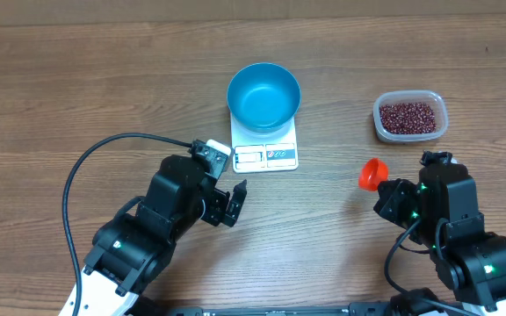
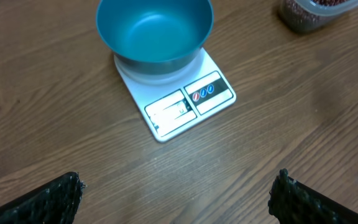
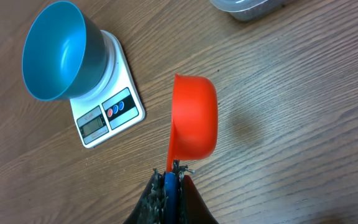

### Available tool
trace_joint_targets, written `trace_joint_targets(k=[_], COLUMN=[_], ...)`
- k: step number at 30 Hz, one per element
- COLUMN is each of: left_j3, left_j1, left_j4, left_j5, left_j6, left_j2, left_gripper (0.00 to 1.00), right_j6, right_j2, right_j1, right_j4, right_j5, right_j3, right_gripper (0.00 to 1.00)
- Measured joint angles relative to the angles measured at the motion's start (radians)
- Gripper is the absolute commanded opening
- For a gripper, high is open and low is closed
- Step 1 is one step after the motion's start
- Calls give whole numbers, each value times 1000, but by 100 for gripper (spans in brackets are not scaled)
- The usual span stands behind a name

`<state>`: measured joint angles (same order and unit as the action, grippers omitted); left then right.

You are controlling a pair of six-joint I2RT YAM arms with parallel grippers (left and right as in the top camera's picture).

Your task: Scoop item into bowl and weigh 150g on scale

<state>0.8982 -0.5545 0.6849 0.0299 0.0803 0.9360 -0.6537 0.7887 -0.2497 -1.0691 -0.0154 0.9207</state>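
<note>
The blue bowl (image 1: 263,94) stands empty on the white scale (image 1: 266,156), display side toward me. The dark red beans (image 1: 407,116) lie in a clear tub (image 1: 442,125) at the back right. My right gripper (image 3: 171,174) is shut on the blue handle of an orange-red scoop (image 3: 194,118), held above the table between tub and scale. The scoop (image 1: 372,174) shows no beans from above. My left gripper (image 2: 176,193) is open over bare wood, just in front of the scale (image 2: 185,102) and bowl (image 2: 154,31), with nothing between its fingers.
A black cable (image 1: 86,167) loops over the table left of the left arm. The tub (image 3: 244,9) sits beyond the scoop at the top edge of the right wrist view. Bare wood lies between the two arms.
</note>
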Motion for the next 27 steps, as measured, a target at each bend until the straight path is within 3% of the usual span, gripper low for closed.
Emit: trace_joint_targets(k=[27], left_j3=[0], left_j1=[0], left_j4=[-2], left_j5=[0], left_j6=[24], left_j2=[6], left_gripper=[100], right_j6=[0], right_j2=[0], right_j1=[0], right_j4=[-1], right_j5=[0], right_j3=[0], right_gripper=[4])
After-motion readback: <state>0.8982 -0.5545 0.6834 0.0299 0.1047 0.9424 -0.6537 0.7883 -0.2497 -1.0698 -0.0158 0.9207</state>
